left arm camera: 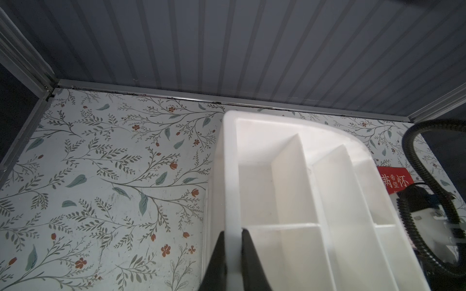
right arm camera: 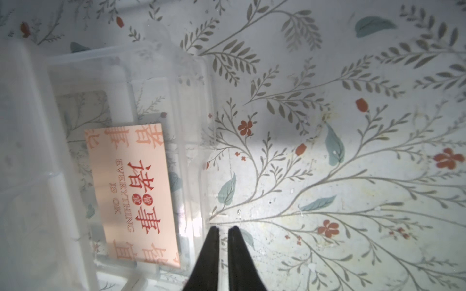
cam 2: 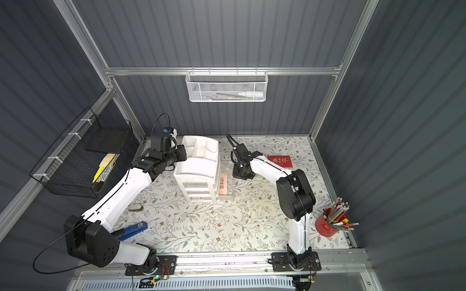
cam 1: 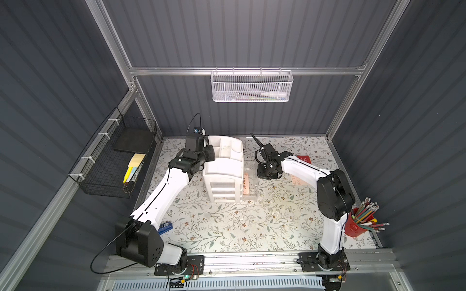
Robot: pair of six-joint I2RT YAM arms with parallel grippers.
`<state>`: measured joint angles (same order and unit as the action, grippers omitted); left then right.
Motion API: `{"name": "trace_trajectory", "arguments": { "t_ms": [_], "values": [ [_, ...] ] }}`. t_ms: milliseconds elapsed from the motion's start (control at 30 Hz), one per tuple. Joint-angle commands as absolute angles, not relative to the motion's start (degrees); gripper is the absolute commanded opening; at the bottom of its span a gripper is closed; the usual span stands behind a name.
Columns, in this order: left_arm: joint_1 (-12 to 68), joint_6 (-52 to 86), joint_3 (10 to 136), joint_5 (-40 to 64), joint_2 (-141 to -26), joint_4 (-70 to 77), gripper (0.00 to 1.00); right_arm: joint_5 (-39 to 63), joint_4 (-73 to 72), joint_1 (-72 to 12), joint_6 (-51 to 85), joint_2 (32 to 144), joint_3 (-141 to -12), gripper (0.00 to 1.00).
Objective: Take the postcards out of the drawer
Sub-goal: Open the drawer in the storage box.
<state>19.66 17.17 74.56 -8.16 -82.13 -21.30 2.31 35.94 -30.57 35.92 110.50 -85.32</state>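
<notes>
step in hand looks like the last pick: peach postcard [right arm camera: 133, 194] reading "everything is ok" beside red chinese characters lies flat in the pulled-out clear drawer [right arm camera: 205, 100], while the red postcard [cam 2: 280, 161] with white chinese characters and what looks like a second peach postcard [cam 1: 294, 182] lie out on the bench [cam 2: 227, 226] by the right arm. left gripper [left arm camera: 233, 230] pinches the white organizer [left arm camera: 290, 126] rim, bracing it; right gripper [right arm camera: 224, 228] is nearly closed at the drawer's front wall, can't tell if it grips the lip. next move calls for opening it, reaching over the wall and catching a card edge.
</notes>
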Motion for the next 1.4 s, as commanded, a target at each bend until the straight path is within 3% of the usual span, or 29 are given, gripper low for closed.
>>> {"name": "trace_trajectory", "arguments": {
  "t_ms": [0,600,1000,1367],
  "values": [
    [19.5,12.6,70.8,-10.4,-85.6,-30.8,0.00,2.0,35.2,-31.1,35.9,107.3,-85.2,0.14],
    [19.5,12.7,70.7,-10.3,-85.7,-30.6,0.00,8.3,34.1,-34.9,38.3,116.4,-90.6,0.14],
    [19.5,12.8,70.7,-11.3,-85.1,-31.0,0.00,-3.4,42.0,-34.6,36.3,118.1,-91.5,0.14],
    [19.5,12.3,70.7,-12.5,-84.8,-31.6,0.00,-6.3,44.7,-32.3,34.3,117.2,-90.8,0.15]
  ]
}}
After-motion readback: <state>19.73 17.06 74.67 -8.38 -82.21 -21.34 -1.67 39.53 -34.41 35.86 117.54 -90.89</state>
